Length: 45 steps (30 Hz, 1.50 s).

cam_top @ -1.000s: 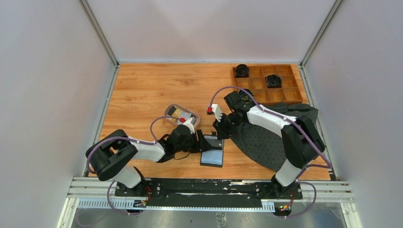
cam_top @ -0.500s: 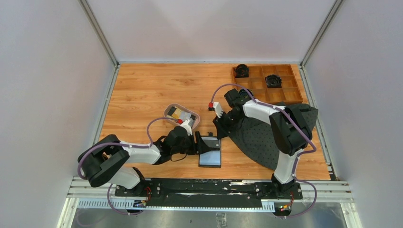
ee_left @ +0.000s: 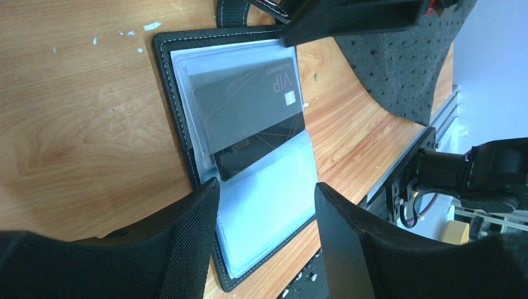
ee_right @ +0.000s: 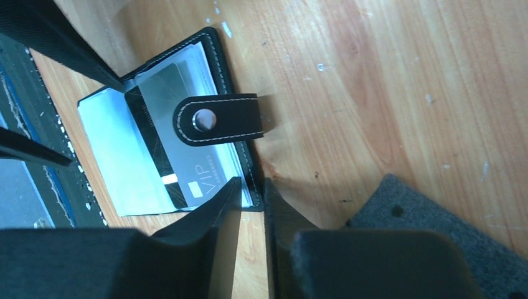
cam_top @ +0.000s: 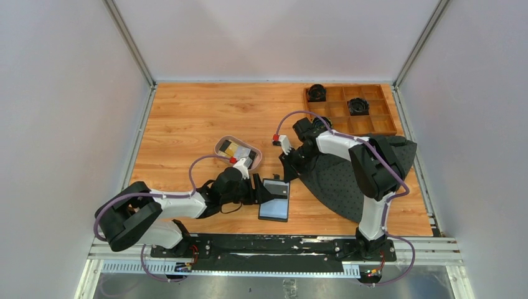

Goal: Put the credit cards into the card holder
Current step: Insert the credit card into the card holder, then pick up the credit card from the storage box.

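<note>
While the black card (ee_left: 255,118) sits askew, half inside the card holder (cam_top: 274,199) open on the bench (cam_top: 187,118), the nearly-together right end effector (ee_right: 251,182), perhaps pinching its edge, or the wide-apart left end effector (ee_left: 266,187) could knock it loose.

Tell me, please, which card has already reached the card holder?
The dark VIP card: it sits partly inside the open card holder, while the other cards lie in the oval tray.

Soft, even light is falling from above onto the wooden table (cam_top: 187,118), making only faint shadows. In the left wrist view the near fingers (ee_left: 180,249) are looking blurred, and the clear sleeves of the card holder (ee_left: 268,212) are giving pale glare.
</note>
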### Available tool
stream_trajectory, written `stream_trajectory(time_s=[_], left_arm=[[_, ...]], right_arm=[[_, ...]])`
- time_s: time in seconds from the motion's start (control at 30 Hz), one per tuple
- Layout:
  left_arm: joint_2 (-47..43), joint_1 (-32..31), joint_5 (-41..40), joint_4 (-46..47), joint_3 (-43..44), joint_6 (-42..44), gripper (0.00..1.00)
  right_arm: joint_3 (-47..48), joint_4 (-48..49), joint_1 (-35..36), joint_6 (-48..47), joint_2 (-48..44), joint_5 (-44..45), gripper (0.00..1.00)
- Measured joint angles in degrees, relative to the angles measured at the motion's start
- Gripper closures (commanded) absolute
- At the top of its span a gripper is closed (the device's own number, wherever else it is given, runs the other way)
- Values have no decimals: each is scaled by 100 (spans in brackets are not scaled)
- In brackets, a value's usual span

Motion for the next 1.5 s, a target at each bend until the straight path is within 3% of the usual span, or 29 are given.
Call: stream_trajectory(time_s=[0.17,0.27,0.3,0.43,0.57,0.77,0.87,0.97,1.13,1.23,1.3,1.5], left_arm=[[-400,44,-13,-149,-105,33,36],[-710,92,-33,-286,-188,81,23],[-848,105,-48,-393,-214,103,1],[-1421,133,-94,-782,-256,260,0],[-2033,133,-79,-970,-358,341,0],[-2883,133,155,-1113,-629,356,0],[-3375,133,264,-1126,-754,264,1],[-3644,125,306,-1123,-815,68,10],[-3493,-44,295,-887,-850,-284,42],[-3060,-81,278,-577,-850,-413,63],[-2660,-94,269,-328,-850,-446,71],[-1300,-142,326,442,-763,-433,82]], right_arm=[[2,-7,-13,66,2,168,97],[2,-15,-22,87,2,223,100],[2,-15,-28,98,2,238,100],[-20,-90,-90,114,-59,341,99],[-201,-179,-221,68,-415,533,93],[-313,-363,-271,-212,-1145,542,69],[-350,-420,-271,-448,-1510,538,62],[-411,-407,-271,-658,-1858,448,66],[-678,-323,28,-1051,-2175,-146,93],[-686,-275,544,-1104,-1919,-199,97],[-627,-273,839,-1054,-1572,-177,98],[-505,-286,1141,-837,-872,111,99]])
